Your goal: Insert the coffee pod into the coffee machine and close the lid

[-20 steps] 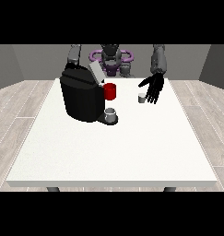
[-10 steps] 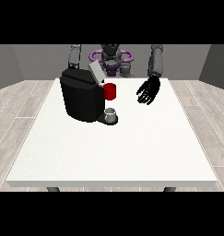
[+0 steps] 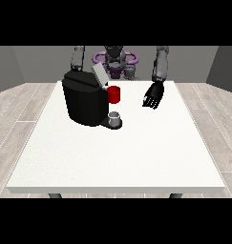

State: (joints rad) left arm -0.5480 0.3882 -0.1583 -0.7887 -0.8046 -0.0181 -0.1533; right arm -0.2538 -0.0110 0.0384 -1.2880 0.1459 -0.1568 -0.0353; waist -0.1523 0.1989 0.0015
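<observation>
The black coffee machine [image 3: 85, 102] stands on the white table [image 3: 117, 157] at the back left, with its grey lid [image 3: 99, 75] tilted up and open. A red pod holder [image 3: 114, 94] juts from its front, above a small grey cup [image 3: 115, 116] on the drip base. The hand at the view's right [image 3: 153, 96] hovers above the table to the right of the machine, fingers curled downward. The white coffee pod is on the table, mostly hidden by that hand. The arm at the view's left [image 3: 78, 58] goes down behind the machine, and its hand is hidden.
The robot's torso [image 3: 115, 62] is behind the table's far edge. A gap of bare table lies between the machine and the hand at the view's right. The table's near half spreads out in front of the machine.
The white pod that stood on the table beside the hand at the view's right is still on the table, now mostly covered by that hand. That hand closed over it and came down a little.
</observation>
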